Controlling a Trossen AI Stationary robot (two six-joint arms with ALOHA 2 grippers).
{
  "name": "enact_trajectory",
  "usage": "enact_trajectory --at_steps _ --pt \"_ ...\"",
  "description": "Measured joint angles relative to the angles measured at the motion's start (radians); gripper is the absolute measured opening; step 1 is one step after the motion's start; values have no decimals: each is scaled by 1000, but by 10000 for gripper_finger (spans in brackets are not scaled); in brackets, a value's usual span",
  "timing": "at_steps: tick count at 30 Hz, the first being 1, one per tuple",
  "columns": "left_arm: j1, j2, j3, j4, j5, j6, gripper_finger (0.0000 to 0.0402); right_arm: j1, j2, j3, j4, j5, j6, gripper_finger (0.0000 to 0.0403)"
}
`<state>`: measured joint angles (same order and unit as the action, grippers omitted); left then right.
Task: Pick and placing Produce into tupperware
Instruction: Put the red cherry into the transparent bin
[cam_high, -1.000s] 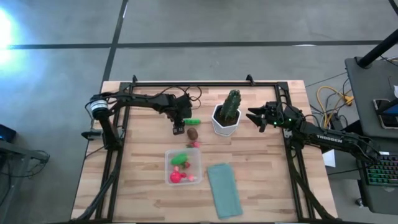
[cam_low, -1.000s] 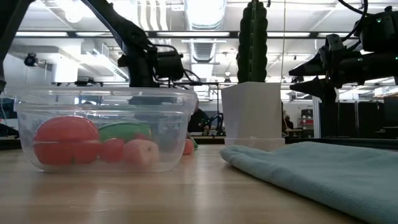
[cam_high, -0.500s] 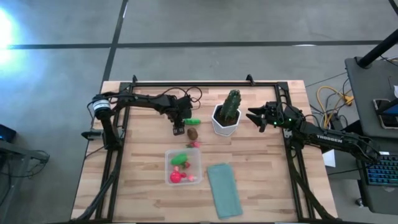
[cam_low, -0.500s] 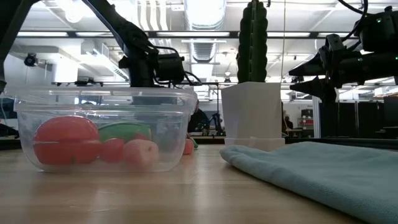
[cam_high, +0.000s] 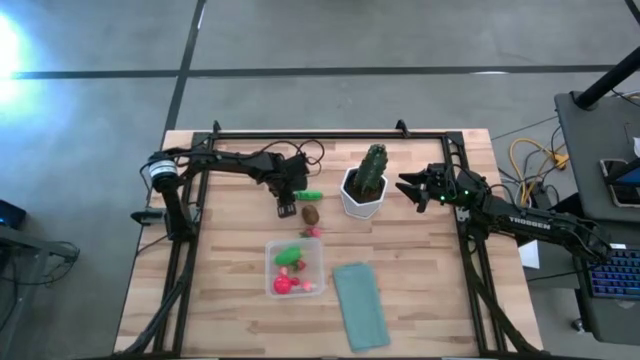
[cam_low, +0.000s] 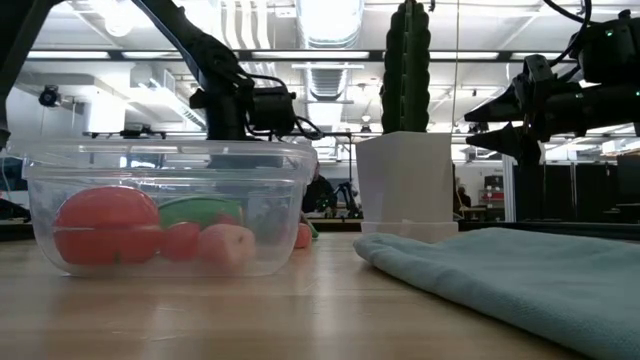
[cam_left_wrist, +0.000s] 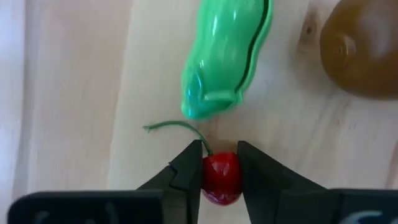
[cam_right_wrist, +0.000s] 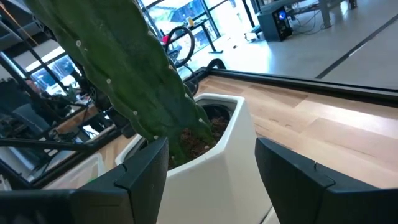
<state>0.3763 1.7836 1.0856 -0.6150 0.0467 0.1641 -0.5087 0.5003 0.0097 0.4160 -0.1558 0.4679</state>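
Left gripper (cam_left_wrist: 219, 163) is pinching a small red cherry (cam_left_wrist: 221, 177) on the worktop.
Right gripper (cam_high: 410, 187) is waiting with fingers wide by the cactus pot (cam_high: 360, 200). The cherry, gripped at its edge, could be slipping out before reaching the tupperware (cam_high: 296, 268) near the front edge.

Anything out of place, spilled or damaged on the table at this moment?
Nothing stands out. The tupperware sits upright with produce inside, the cactus pot is upright, and the teal cloth lies flat. The left gripper is shut on a cherry; the right gripper waits open beside the pot.
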Motion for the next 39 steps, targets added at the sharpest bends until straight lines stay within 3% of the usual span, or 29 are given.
enact_trajectory --at_steps 6,10,13,17,20,25,28,33,39 --pt "-5 -32 0 -89 0 -1 71 0 0 0 0 0 0 233" --pt "-29 -135 22 -144 12 -36 71 0 0 0 0 0 0 233" --pt "-63 -257 41 -164 81 -81 71 0 0 0 0 0 0 233" --pt "-151 -423 45 -162 209 -134 71 0 0 0 0 0 0 233" --pt "-275 -490 34 -182 227 -154 71 0 0 0 0 0 0 233" --pt "-497 -468 8 -160 233 -330 71 0 0 0 0 0 0 233" --pt "-585 -430 3 -103 182 -367 71 0 0 0 0 0 0 233" --pt "-616 -369 3 -34 108 -421 83 0 0 0 0 0 0 233" --pt "-618 -311 7 -39 108 -424 146 0 -1 0 1 0 0 233"
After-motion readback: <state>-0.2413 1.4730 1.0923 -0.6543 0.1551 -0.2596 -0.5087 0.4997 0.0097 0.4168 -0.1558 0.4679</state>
